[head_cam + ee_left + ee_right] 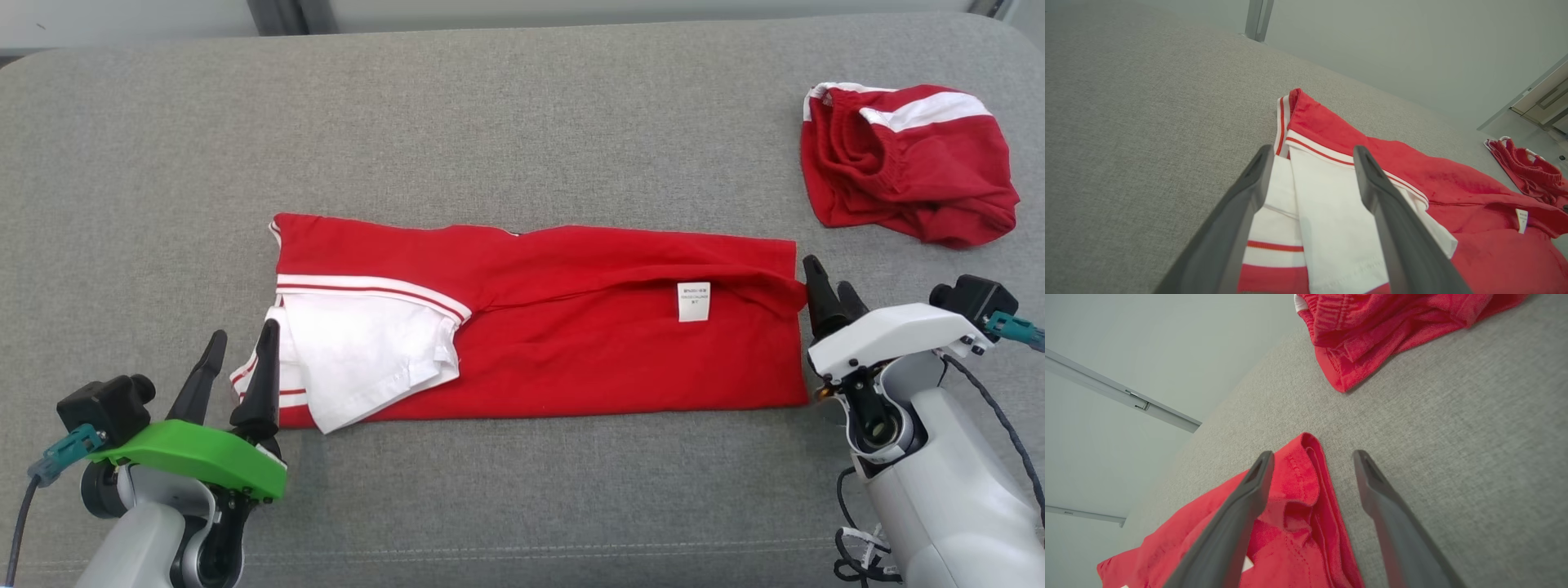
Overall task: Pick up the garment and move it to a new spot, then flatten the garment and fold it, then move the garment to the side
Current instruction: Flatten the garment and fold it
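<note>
Garment (571, 327): lay long, left-to-right across frame centre, between my arms
Left gripper (244, 330): spread, at its left end
Right gripper (828, 273): spread, at its right end

We find the garment (571, 327) lying lengthwise across the middle of the worktop (490, 122) — our left hand (244, 330) at its left end, our right hand (827, 273) just beside its right end. The other garment (906, 163) lies behind the right hand, well apart.
</note>
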Available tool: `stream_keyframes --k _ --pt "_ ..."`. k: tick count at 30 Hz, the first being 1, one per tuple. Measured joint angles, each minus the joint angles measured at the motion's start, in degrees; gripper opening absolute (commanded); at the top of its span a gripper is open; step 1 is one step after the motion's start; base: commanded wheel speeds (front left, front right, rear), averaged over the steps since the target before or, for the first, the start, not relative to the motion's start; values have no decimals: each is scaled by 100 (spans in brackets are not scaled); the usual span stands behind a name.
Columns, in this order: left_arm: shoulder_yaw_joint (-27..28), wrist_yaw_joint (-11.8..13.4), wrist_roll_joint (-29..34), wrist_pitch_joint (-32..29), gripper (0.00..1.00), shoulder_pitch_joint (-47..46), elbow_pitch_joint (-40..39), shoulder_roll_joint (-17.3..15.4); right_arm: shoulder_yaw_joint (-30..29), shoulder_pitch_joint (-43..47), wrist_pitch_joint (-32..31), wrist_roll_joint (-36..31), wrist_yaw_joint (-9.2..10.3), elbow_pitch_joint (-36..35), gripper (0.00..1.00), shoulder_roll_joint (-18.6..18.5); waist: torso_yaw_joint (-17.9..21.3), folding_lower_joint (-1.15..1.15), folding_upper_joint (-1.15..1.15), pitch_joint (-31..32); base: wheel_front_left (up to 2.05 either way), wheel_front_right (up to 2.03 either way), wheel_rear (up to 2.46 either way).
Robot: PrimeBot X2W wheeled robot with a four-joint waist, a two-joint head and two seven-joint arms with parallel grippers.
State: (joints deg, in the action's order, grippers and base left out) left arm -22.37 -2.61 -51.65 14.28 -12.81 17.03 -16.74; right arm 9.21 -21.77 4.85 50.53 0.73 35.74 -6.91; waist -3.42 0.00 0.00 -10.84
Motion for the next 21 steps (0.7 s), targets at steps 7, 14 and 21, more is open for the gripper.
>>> stream_keyframes --k 7,14,21 --pt "89 -70 44 0 100 1 83 86 85 -4 -374 148 98 363 100 68 -23 0 0 -2 0 0 0" --pt "177 -124 54 0 100 3 142 126 326 -22 -650 134 88 492 100 62 15 0 0 47 0 0 0" --pt "201 -190 211 0 100 4 191 200 400 -125 -820 102 65 571 100 65 31 0 0 68 0 0 0"
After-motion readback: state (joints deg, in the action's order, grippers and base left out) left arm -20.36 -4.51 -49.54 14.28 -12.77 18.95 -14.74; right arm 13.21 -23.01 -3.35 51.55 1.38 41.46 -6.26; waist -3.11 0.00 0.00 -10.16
